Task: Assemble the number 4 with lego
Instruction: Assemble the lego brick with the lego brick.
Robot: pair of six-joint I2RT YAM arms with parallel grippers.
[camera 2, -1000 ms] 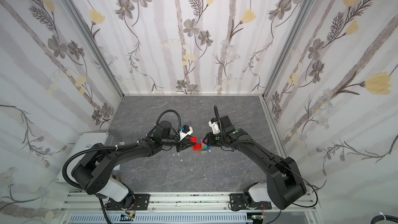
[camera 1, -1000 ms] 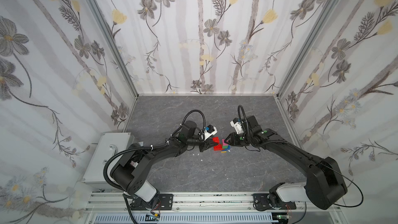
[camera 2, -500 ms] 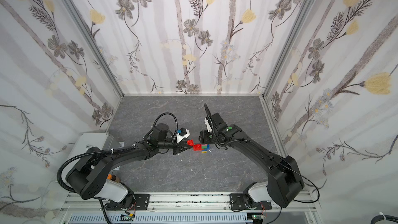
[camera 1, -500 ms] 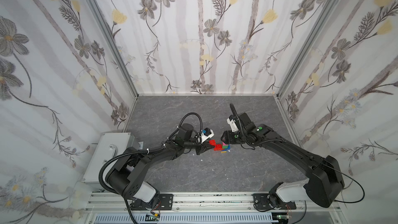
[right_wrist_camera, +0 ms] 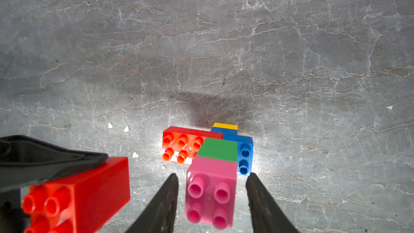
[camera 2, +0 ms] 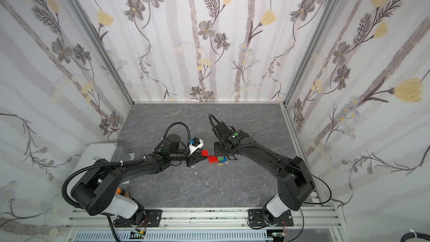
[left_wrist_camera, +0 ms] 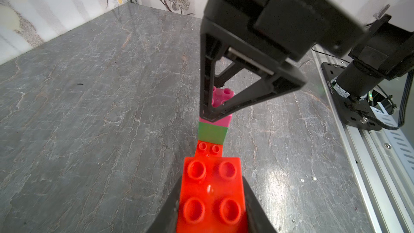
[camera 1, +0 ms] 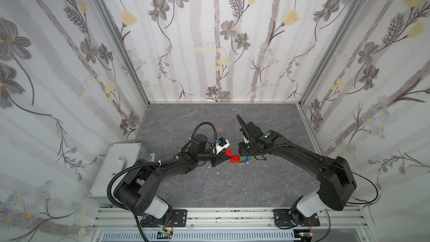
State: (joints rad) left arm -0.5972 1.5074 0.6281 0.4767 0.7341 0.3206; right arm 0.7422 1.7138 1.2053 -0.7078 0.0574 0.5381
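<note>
Lego's short red brick (left_wrist_camera: 211, 193) sits clamped in the left jaws. The right jaws stand open astride the pink brick (right_wrist_camera: 211, 189), clear of it. Pink ends the number 4 (camera 1: 242, 159): green brick (right_wrist_camera: 218, 150), blue brick (right_wrist_camera: 245, 153), yellow brick (right_wrist_camera: 225, 126), longer red brick (right_wrist_camera: 179, 145) alongside, on the counter (camera 1: 209, 187).

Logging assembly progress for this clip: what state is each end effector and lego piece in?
Left end effector: shut on loose red brick.
Right end effector: open, astride pink brick, gaps both sides.
Number 4: upright on table, loose red brick not yet attached.
</note>
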